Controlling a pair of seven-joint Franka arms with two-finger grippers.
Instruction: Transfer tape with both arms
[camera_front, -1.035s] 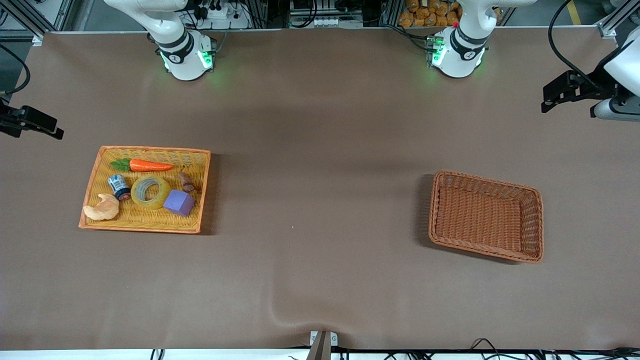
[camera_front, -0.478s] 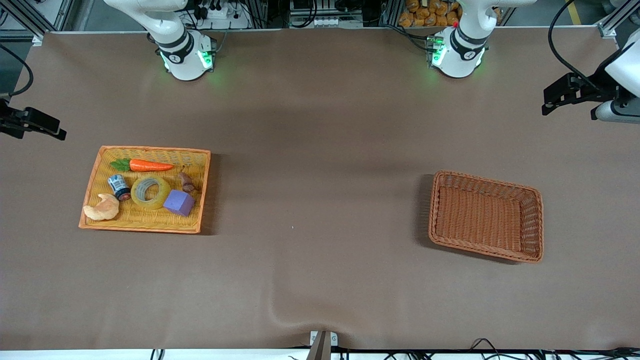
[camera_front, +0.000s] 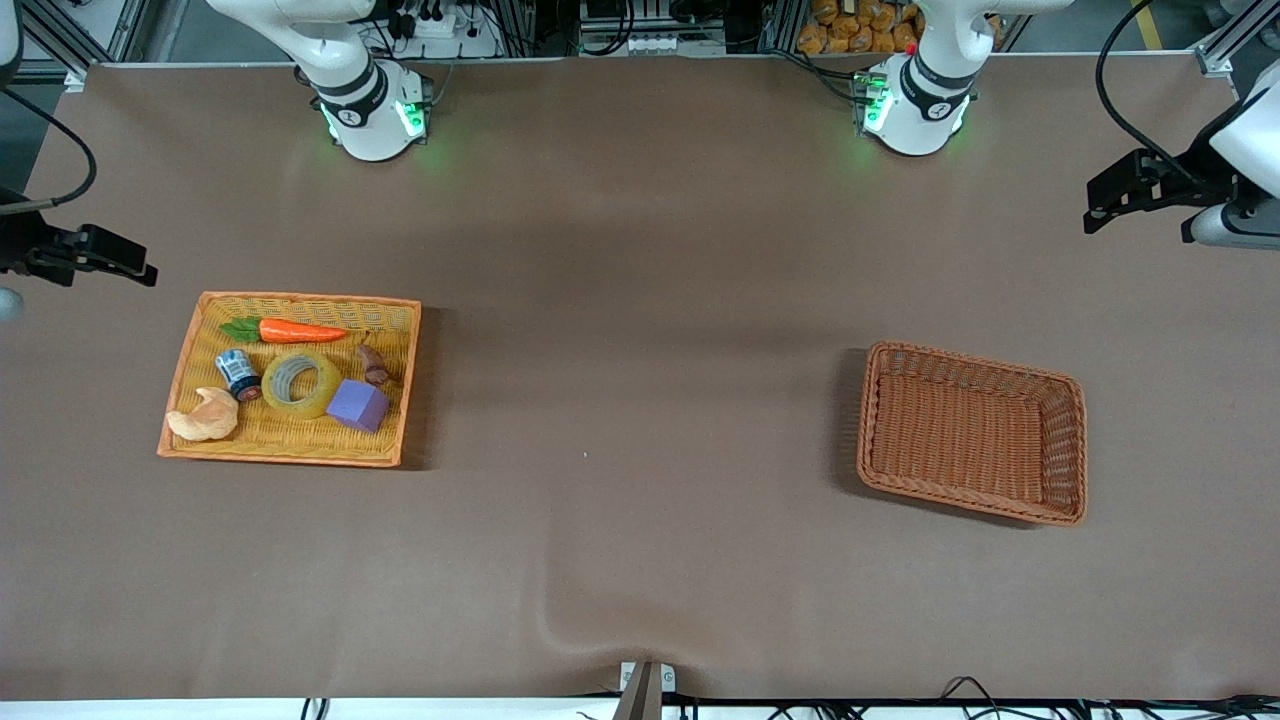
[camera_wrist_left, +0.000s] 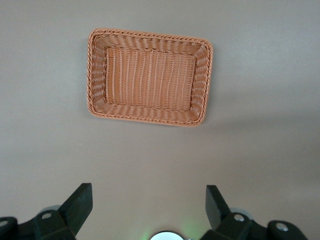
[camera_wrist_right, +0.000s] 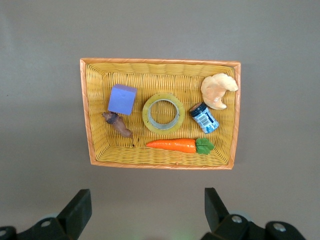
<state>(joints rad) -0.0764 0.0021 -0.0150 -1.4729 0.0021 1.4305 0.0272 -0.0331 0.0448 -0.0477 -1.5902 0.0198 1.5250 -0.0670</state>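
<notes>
My right gripper, wide open & empty, has crept toward the yellow tray; tape untouched. Left gripper open, empty, waiting over table edge

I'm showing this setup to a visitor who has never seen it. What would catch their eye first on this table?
Most striking is the yellow tray toward the right arm's end of the table, crowded with the tape, a carrot, a purple block, a croissant and a small can. Toward the left arm's end sits an empty brown basket. The right gripper and left gripper hang open at the table's ends.
</notes>
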